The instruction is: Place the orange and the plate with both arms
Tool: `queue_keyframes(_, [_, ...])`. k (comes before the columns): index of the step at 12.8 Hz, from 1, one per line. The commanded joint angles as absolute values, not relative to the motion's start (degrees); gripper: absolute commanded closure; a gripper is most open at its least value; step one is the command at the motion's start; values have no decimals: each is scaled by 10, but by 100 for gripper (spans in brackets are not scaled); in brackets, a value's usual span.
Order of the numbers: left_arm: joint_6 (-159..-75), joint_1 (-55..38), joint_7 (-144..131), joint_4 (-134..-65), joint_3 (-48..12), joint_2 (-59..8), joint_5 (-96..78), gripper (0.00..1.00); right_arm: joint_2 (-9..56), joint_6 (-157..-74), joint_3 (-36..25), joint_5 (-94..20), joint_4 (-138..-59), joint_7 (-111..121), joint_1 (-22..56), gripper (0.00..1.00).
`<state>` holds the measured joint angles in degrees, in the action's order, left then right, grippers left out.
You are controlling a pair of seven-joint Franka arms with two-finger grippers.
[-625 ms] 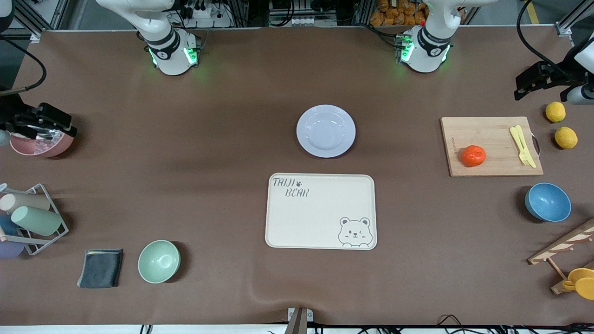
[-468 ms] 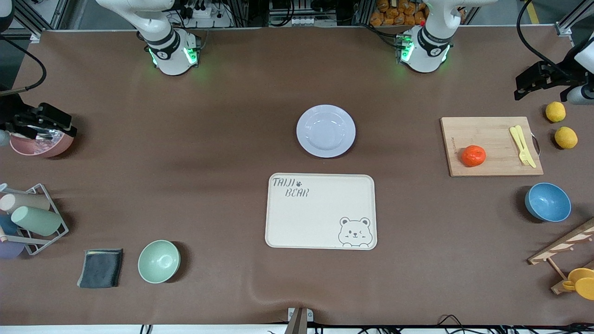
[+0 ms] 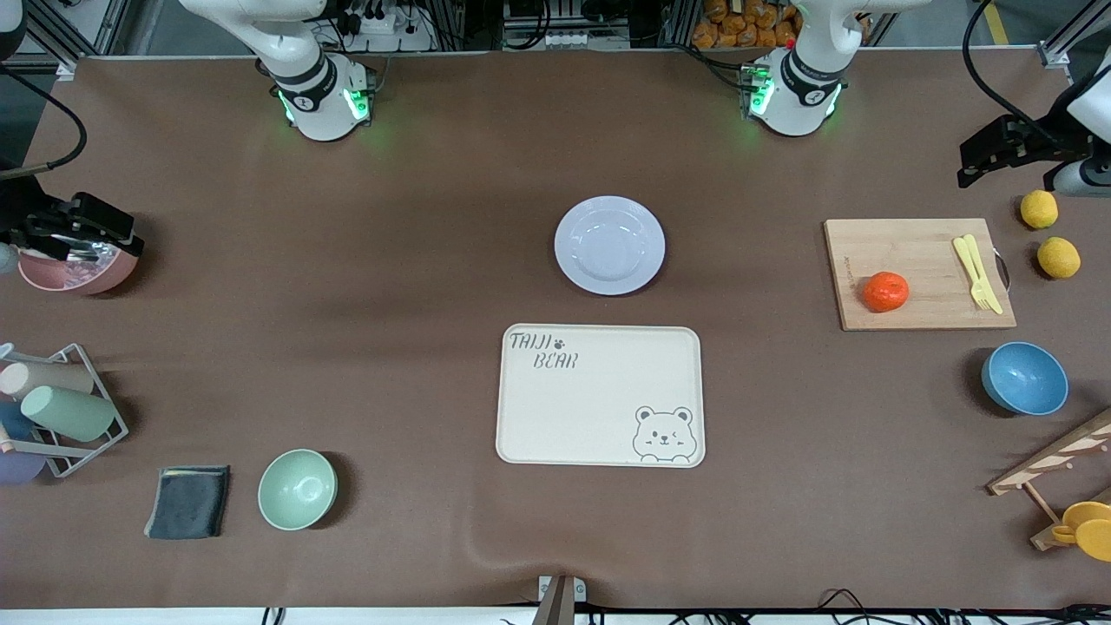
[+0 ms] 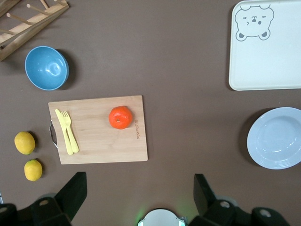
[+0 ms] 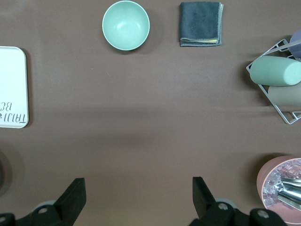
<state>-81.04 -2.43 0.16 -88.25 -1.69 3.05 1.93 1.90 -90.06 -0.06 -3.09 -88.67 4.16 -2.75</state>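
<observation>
The orange (image 3: 885,291) sits on a wooden cutting board (image 3: 911,252) toward the left arm's end of the table; it also shows in the left wrist view (image 4: 121,117). The pale lavender plate (image 3: 609,245) lies bare at mid-table, just farther from the front camera than the cream bear tray (image 3: 601,395); it also shows in the left wrist view (image 4: 277,137). My left gripper (image 4: 138,190) is open and empty, up in the air near the two lemons (image 3: 1039,209). My right gripper (image 5: 137,192) is open and empty, over a pink bowl (image 3: 78,269).
A yellow fork (image 3: 977,273) lies on the board. A blue bowl (image 3: 1024,378) and a wooden rack (image 3: 1050,460) stand nearer the front camera than the board. A green bowl (image 3: 297,489), a grey cloth (image 3: 187,501) and a wire rack of cups (image 3: 61,408) are toward the right arm's end.
The left gripper has shifted very slightly. Nothing on the table has moved.
</observation>
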Motion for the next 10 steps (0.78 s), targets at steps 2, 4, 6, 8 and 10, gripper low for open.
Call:
queue_keyframes(2, [-795,-25,-52,-895,-39,7,23,0,24,-897,-2,-20,-875,32,-24,0])
queue_keyframes(4, [-798,-26,-54,-936,-40,3,49,0,25,-897,-3,-24,-875,32,-25,0])
queue_keyframes(6, [-824,-33,-54,-988,-53,-4,106,0,25,-898,-3,-25,-875,32,-25,0])
queue_keyframes(8, [-886,-26,-54,-1044,-55,0,117,0,25,-899,-3,-25,-875,33,-25,0])
queue_keyframes(10, [-931,-18,-52,-1084,-55,1,117,0,26,-898,-3,-25,-875,33,-25,0])
